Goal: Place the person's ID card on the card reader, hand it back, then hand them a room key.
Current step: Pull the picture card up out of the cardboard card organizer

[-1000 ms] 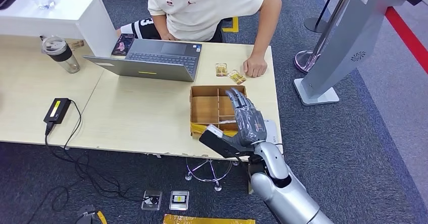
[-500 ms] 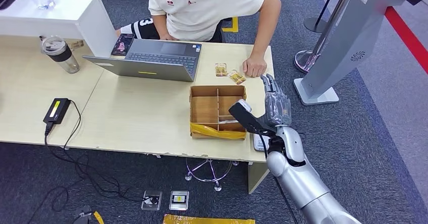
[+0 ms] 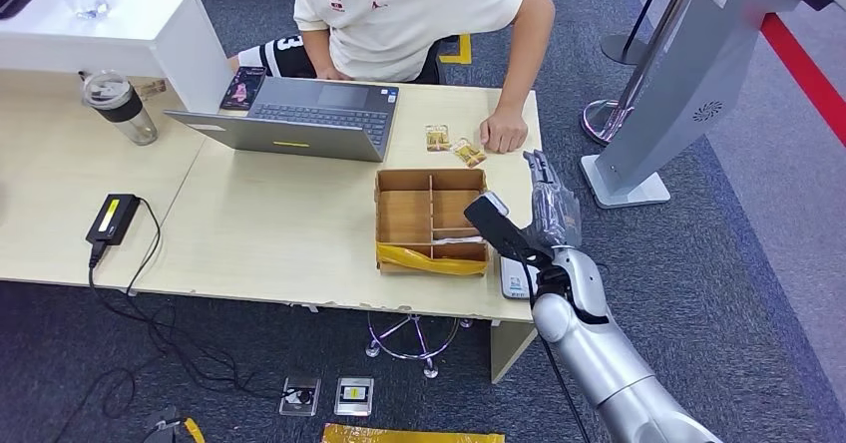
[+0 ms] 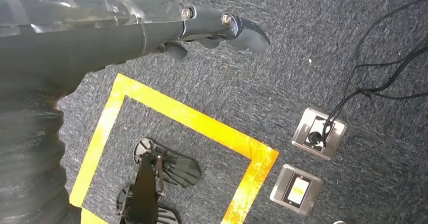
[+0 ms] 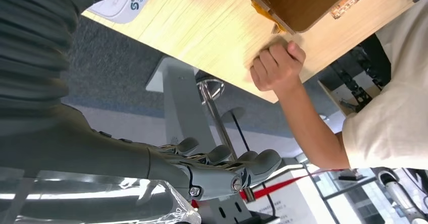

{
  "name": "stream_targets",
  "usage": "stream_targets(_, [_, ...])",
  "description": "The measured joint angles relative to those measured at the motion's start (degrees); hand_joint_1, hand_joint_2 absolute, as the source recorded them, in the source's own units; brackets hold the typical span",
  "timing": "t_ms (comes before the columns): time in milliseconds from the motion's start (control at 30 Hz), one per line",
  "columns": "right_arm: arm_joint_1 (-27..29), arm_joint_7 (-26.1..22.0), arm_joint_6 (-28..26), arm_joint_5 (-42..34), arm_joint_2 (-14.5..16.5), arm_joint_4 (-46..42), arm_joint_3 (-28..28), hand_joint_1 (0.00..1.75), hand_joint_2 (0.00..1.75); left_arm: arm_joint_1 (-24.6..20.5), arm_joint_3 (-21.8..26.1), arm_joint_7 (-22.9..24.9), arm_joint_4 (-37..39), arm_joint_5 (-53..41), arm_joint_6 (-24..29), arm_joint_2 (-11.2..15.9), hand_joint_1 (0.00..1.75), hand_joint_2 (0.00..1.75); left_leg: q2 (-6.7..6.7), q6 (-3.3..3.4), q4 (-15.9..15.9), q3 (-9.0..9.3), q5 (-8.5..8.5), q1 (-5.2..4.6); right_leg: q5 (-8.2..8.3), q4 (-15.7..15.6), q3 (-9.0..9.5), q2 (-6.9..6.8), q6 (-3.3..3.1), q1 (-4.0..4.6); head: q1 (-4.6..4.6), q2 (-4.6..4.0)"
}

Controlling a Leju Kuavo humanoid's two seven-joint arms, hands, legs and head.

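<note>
Right arm, silver, rising from the near edge in the head view; its grey many-fingered right hand (image 3: 548,207) stands past the table's right corner, fingers straight and apart, holding nothing (a second ago it lay over the divided box, half a second ago it was already at this corner, a touch lower).

White card reader with printed label (image 3: 513,275), flat on the near right corner of the pale wooden table (image 3: 279,233), now largely uncovered where the hand previously hid it; no card can be made out on it.

Brown cardboard box with inner dividers and a yellow tape strip along its near wall (image 3: 430,221), just left of the reader, unmoved.

Two small gold-patterned cards (image 3: 454,144), lying on the table beyond the box, beside the person's fist (image 3: 504,130); which is the ID card cannot be told.

Grey open laptop (image 3: 299,119), further left, unchanged.

Person in cream T-shirt (image 3: 409,14), seated at the far side.

Left hand (image 4: 212,32), dark fingers loosely curled above grey carpet, holding nothing.
</note>
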Motion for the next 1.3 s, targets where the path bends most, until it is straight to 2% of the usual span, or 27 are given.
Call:
stream_targets(267, [1.96, -1.55, 5.10, -10.90, 0.02, -10.30, -1.00, 0.00, 1.75, 0.05, 0.12, 0.00, 0.00, -0.41, -0.03, 0.02, 0.00, 1.75, 0.00, 0.00, 0.00, 0.01, 0.00, 0.00, 0.00, 0.00, -0.01, 0.00, 0.00, 0.00, -0.01, 0.00])
stream_targets(567, [4.85, -1.16, 9.81, -13.89, -0.20, -23.66, -1.37, 0.00, 1.75, 0.14, 0.43, 0.00, 0.00, -0.78, -0.44, 0.04, 0.00, 1.75, 0.01, 0.00, 0.00, 0.03, 0.00, 0.00, 0.00, -0.01, 0.01, 0.02, 0.00, 0.00, 0.00, 0.00])
stream_targets(700, [6.80, -1.92, 10.08, -12.82, -0.34, -26.96, -0.95, 0.00, 1.75, 0.15, 0.44, 0.00, 0.00, -0.91, -0.59, 0.03, 0.00, 1.75, 0.01, 0.00, 0.00, 0.02, 0.00, 0.00, 0.00, -0.01, 0.01, 0.01, 0.00, 0.00, 0.00, 0.00])
stream_targets(900, [9.61, -3.02, 7.47, -7.69, -0.48, -27.33, 1.97, 0.00, 1.75, 0.14, 0.46, 0.00, 0.00, -0.99, -0.53, -0.01, 0.00, 1.75, 0.01, 0.00, 0.00, 0.01, 0.00, 0.01, 0.00, 0.00, 0.00, 0.01, 0.00, 0.01, -0.01, 0.00])
stream_targets(1300, [10.90, -1.73, 5.08, 0.54, -0.84, -22.66, 7.55, 0.00, 1.75, 0.10, 0.72, 0.00, 0.00, -1.11, -0.16, -0.27, 0.00, 1.75, 0.01, 0.00, 0.00, 0.00, 0.00, 0.00, 0.00, 0.00, 0.01, 0.01, 0.00, 0.00, 0.00, 0.00])
